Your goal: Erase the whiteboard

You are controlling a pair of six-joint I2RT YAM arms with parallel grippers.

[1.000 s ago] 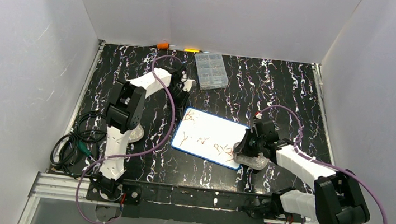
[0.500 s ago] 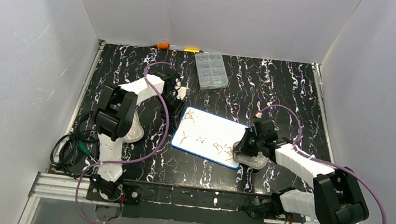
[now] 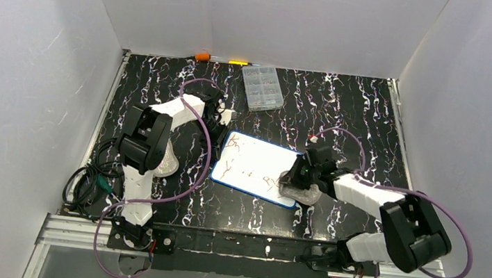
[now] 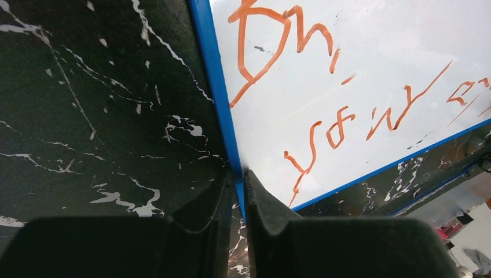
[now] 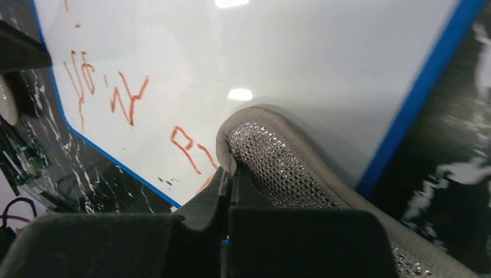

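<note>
The whiteboard (image 3: 254,164) lies flat mid-table, white with a blue rim and reddish-brown scribbles on its left and near parts. My left gripper (image 3: 220,128) is shut on the board's blue rim (image 4: 223,119) at its near left corner, the jaws pinching the edge (image 4: 239,179). My right gripper (image 3: 296,180) is shut on a grey mesh scrubbing pad (image 5: 278,159), which presses on the board's near right part (image 5: 278,63). The pad also shows in the top view (image 3: 299,190). Scribbles (image 5: 124,95) lie left of the pad.
A clear plastic compartment box (image 3: 262,88) stands at the back centre. An orange object (image 3: 202,56) and a yellow one (image 3: 239,62) lie along the back wall. Cables (image 3: 88,184) are coiled at the near left edge.
My left gripper moved from the back toward the board's near left corner and closed on its rim. My right gripper slid the pad leftward over the board; the board shifted slightly left.
</note>
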